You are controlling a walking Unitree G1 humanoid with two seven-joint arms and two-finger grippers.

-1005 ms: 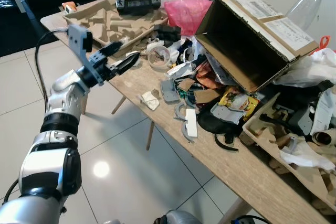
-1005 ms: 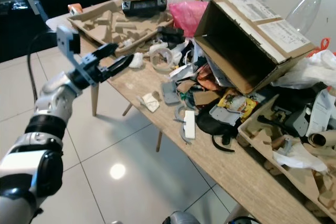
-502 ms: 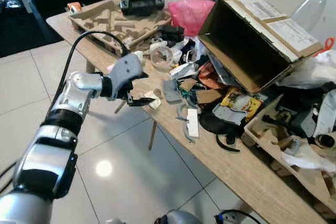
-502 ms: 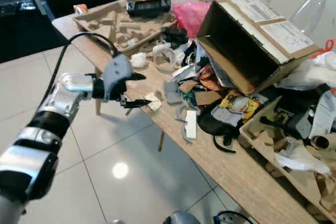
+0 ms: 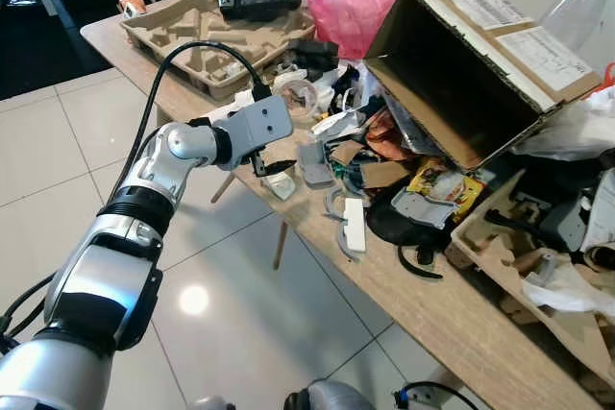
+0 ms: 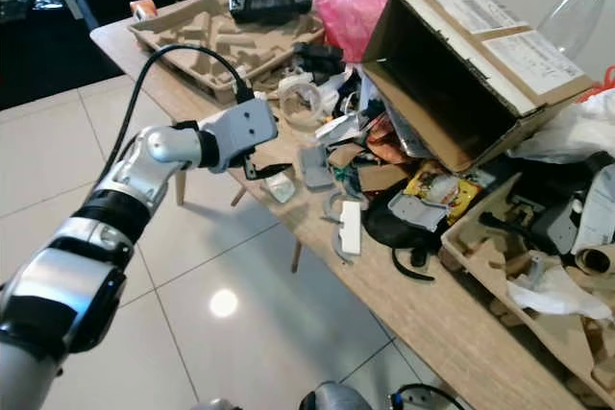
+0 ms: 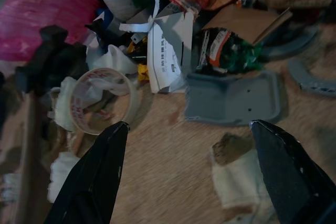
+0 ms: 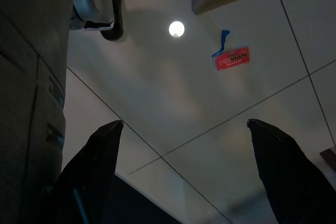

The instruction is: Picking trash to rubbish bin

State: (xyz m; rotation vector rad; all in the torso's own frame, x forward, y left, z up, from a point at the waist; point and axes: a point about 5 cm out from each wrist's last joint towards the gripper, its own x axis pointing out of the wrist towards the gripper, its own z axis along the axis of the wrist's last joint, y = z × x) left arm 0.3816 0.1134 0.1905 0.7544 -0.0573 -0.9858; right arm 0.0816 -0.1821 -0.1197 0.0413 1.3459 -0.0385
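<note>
A small crumpled white paper scrap (image 5: 280, 184) lies near the wooden table's front edge (image 5: 317, 237), beside a grey plastic piece (image 5: 311, 162). My left gripper (image 5: 269, 168) hovers just above the scrap, fingers open and pointing down. In the left wrist view the scrap (image 7: 236, 182) sits close to one black finger (image 7: 283, 177), and the grey piece (image 7: 233, 103) lies beyond the fingertips of the left gripper (image 7: 189, 124). My right gripper (image 8: 186, 171) hangs open over the tiled floor.
The table is heaped with clutter: an open cardboard box (image 5: 471, 64), a pulp tray (image 5: 207, 31), a pink bag (image 5: 346, 21), a tape roll (image 5: 296, 101) and a white bar (image 5: 354, 223). Tiled floor (image 5: 240, 314) lies to the left. A red label (image 8: 231, 59) lies on the floor.
My left arm has swung right and down from the table's left end to just above the white scrap. Its wrist has turned so the fingers point down. The camera shifted slightly.
</note>
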